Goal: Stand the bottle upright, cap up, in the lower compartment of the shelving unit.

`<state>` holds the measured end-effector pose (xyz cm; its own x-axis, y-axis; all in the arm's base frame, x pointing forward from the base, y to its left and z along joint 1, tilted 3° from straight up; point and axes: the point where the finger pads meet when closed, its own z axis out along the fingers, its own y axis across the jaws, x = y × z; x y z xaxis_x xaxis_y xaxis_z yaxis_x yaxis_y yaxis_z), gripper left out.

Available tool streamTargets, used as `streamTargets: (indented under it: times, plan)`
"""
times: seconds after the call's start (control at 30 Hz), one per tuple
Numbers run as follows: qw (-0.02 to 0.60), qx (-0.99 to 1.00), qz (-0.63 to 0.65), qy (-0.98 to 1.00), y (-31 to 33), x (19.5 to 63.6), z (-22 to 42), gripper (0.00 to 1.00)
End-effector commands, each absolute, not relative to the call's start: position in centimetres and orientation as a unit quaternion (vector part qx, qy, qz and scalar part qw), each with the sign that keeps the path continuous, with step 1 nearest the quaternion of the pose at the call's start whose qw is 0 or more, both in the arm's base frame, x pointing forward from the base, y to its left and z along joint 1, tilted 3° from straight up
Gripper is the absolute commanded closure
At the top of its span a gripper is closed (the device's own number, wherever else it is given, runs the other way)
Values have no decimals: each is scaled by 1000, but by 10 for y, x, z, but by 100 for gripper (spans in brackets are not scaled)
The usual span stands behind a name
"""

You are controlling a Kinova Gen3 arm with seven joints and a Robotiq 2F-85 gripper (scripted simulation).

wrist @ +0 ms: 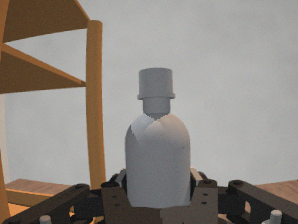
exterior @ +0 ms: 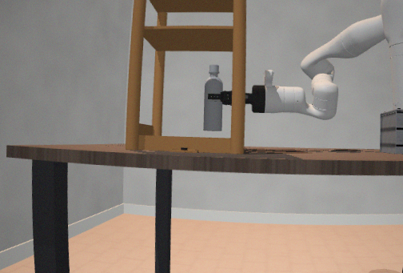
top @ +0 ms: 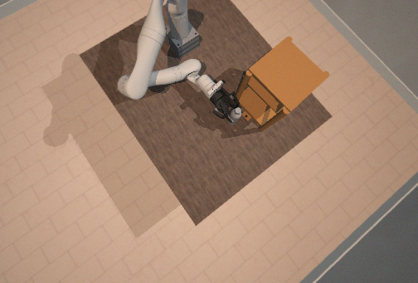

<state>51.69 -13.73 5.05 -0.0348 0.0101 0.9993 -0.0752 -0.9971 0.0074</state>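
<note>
My gripper (top: 227, 109) (exterior: 216, 97) (wrist: 158, 178) is shut on the grey bottle (top: 235, 113) (exterior: 213, 110) (wrist: 158, 156). It grips the bottle at mid-body and holds it upright, cap up, well above the table. The orange shelving unit (top: 286, 69) (exterior: 136, 70) (wrist: 95, 96) stands on the table. In the top view the bottle is right at the unit's near-left corner. In the side view it shows between the posts, above the lower compartment's front lip (exterior: 184, 143), and the right post hides part of my gripper. In the wrist view a shelf post stands just left of the bottle.
The dark wooden table (top: 187, 156) (exterior: 200, 162) carries the shelving unit and the arm's grey base (top: 184, 44) (exterior: 391, 130). The unit has a middle shelf board (exterior: 188, 36) above the lower compartment. Tiled floor surrounds the table.
</note>
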Motion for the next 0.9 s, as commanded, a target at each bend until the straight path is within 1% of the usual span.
streamTargets:
  times: [0.0, 0.23, 0.87]
  plan:
    - [30, 692, 721, -19, -136, 526, 53, 100]
    - [30, 692, 721, -19, -137, 542, 54, 100]
    - [30, 692, 721, -19, -138, 550, 54, 100]
